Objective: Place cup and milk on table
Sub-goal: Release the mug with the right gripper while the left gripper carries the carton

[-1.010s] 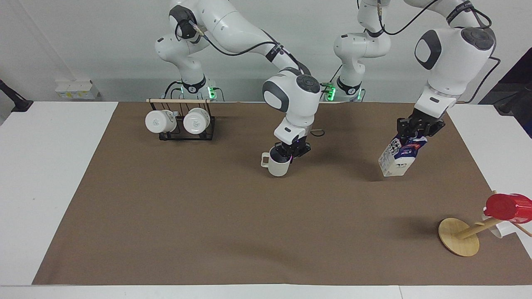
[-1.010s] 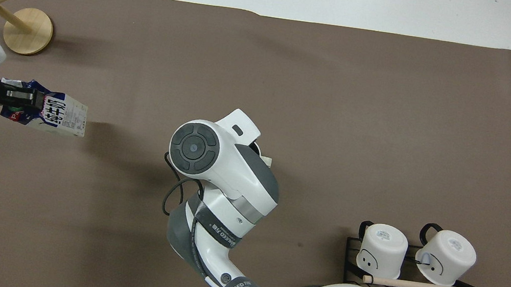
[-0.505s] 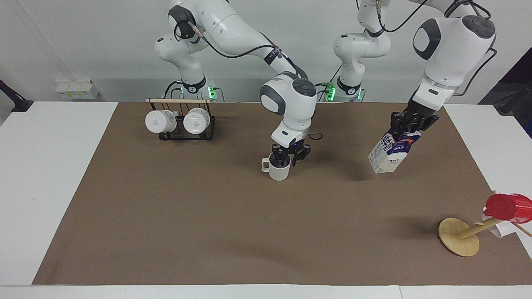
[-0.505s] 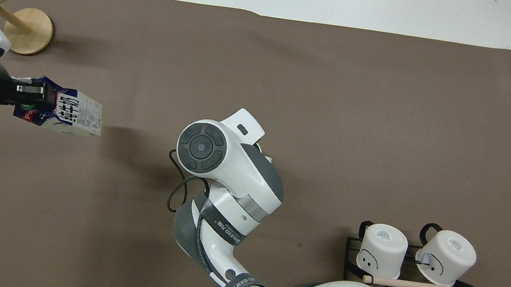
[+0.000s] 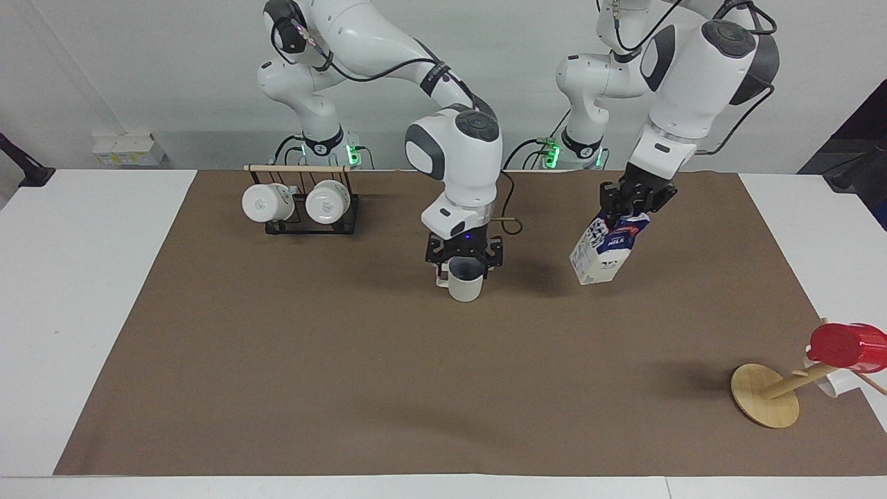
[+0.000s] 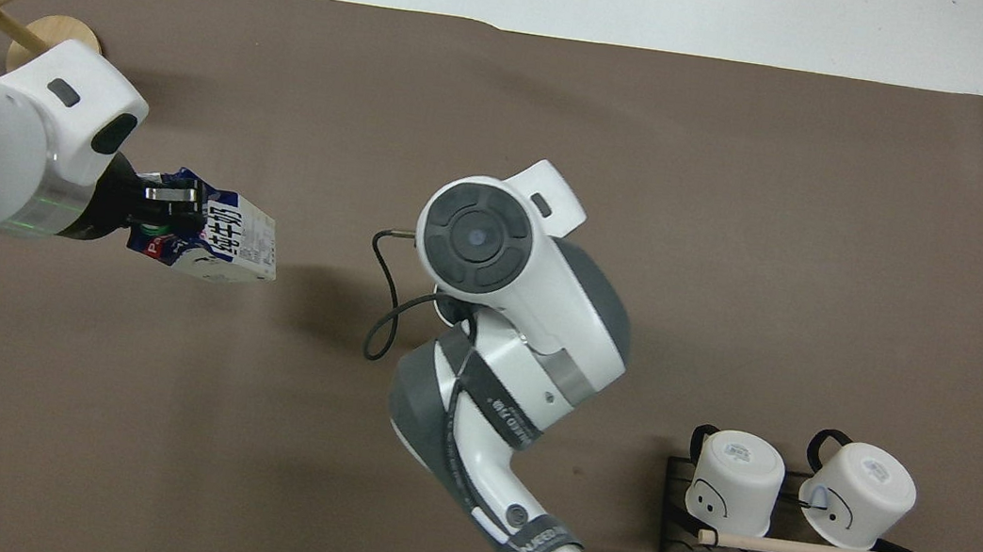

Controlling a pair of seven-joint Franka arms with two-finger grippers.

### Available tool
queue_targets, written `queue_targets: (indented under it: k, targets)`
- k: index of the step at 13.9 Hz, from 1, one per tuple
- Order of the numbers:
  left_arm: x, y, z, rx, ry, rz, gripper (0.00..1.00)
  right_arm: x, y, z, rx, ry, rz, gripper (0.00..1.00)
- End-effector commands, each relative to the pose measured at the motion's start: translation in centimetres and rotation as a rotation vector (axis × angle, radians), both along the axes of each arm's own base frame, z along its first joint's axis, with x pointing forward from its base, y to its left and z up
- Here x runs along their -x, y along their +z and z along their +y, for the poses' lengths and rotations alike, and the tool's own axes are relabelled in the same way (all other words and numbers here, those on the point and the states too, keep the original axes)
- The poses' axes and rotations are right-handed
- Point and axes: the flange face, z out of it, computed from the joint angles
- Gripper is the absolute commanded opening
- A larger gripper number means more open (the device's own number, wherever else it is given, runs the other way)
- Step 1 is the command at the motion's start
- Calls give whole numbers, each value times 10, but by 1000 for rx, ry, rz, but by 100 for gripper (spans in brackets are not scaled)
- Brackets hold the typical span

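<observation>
Two items in play, both mid-table toward the robots' edge. Cup (image 5: pixel 465 283) stands upright on the table (image 5: pixel 83 291) mat; right gripper (image 5: pixel 463 254) sits directly over its rim, spread fingers off the wall, looks like a release. Left gripper (image 5: pixel 636 197) pinches the milk (image 5: pixel 606 246) by its gable, carton tilted, airborne, likely for lowering beside the cup.

mat (image 5: pixel 346 388) open across the half farther from the robots. obstacles: black mug rack (image 5: pixel 305 208) with two white mugs near the right arm's base; wooden mug tree (image 5: pixel 766 395) with a red cup (image 5: pixel 849 345) at the left arm's end. mid-mat, white cup (image 5: pixel 465 281) under the right gripper (image 5: pixel 463 255); tilted milk carton (image 5: pixel 608 248) hangs from the left gripper (image 5: pixel 636 201), a narrow gap between them.
</observation>
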Motion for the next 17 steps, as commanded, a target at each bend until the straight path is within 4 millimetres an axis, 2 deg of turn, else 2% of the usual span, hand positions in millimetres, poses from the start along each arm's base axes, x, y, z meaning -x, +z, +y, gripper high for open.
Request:
queue_targets:
  k: [1,2,4,6,7,8,9,11,13,15,17]
  targets:
    - [10,6,-27,28,10,11,26,-4,66,-81,-37,-123,36,100]
    - [16,8,-40,31,13,10,26,-5,83,-113,-16,-137,55,100]
    - [28,4,-74,39,18,14,26,-12,116,-193,4,-174,62,100]
    - [30,-2,-92,53,16,-8,26,-18,138,-264,9,-159,46,100]
    - [29,-16,-102,51,23,3,26,-19,143,-294,20,-137,54,100]
    - [31,-28,-115,49,13,8,26,-16,155,-315,25,-124,36,100]
    - [31,-41,-116,48,13,8,26,-15,165,-337,29,-127,21,100]
    - [32,-57,-116,45,13,1,25,-14,178,-361,35,-131,12,100]
    - [30,-77,-114,32,16,7,25,-7,194,-369,42,-108,52,100]
    - [25,-92,-117,28,16,8,25,-4,201,-377,50,-89,86,100]
    - [26,-93,-118,27,14,11,25,0,210,-384,9,-103,108,100]
